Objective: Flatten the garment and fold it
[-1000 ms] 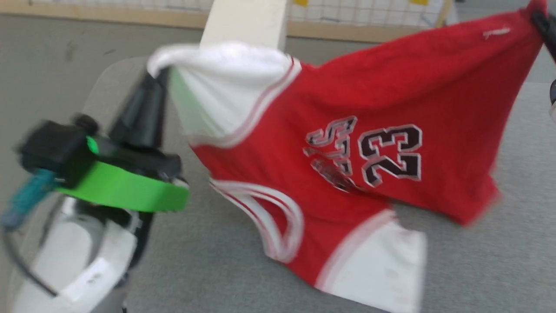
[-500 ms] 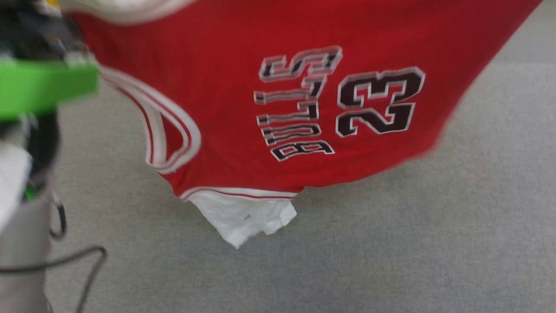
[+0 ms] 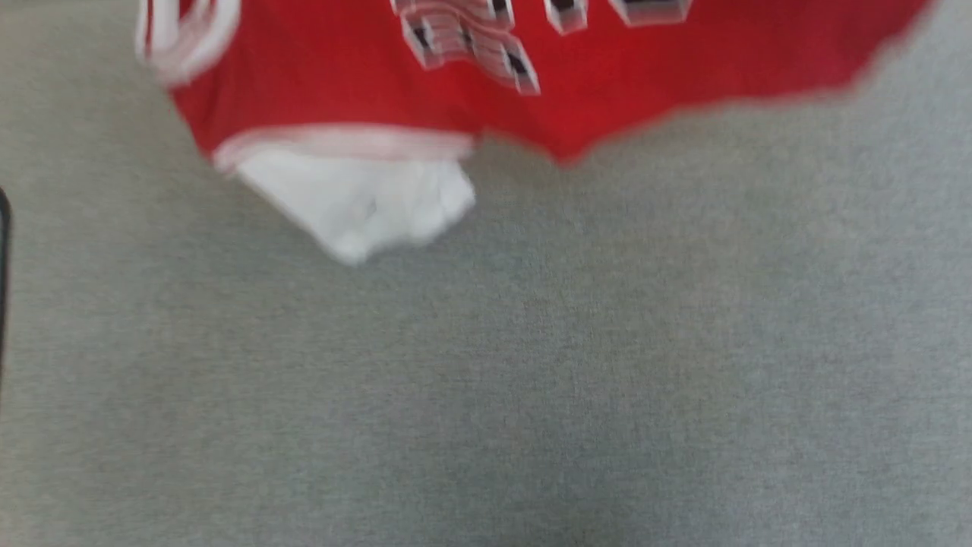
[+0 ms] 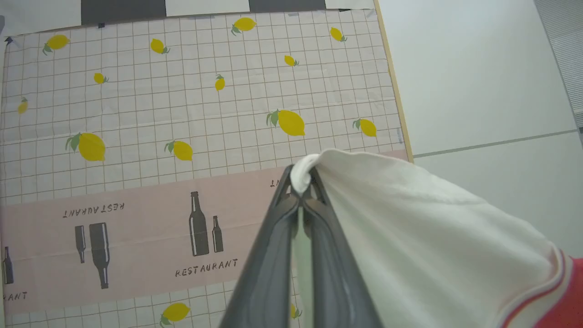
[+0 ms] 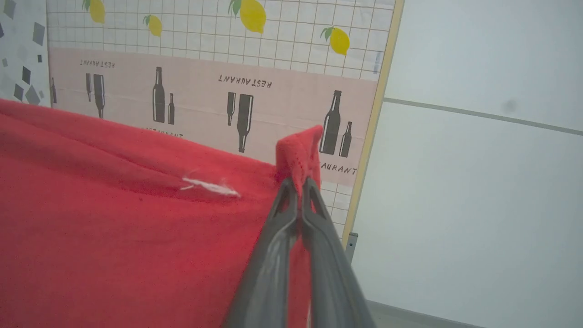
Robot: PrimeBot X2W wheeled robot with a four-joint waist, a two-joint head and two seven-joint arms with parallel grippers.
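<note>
Grey surface [image 3: 531,365] spreads below the garment [image 3: 342,76]; lemon-print backdrop [image 4: 136,105] reads "RESTAURANT" at lower left. Left gripper [image 4: 300,184] pinches its white sleeve, right gripper [image 5: 298,187] clamps a red corner.

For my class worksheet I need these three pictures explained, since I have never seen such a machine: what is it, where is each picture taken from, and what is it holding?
This is a wheeled robot with two arms, each ending in two long dark fingers. The blurred picture comes from its head camera, looking down at a red shirt hanging over a grey surface. The other two come from cameras on its wrists. The left arm's fingers are shut on the shirt's white sleeve; the right arm's fingers pinch a red corner. A lemon-patterned cloth is seen beyond them.
</note>
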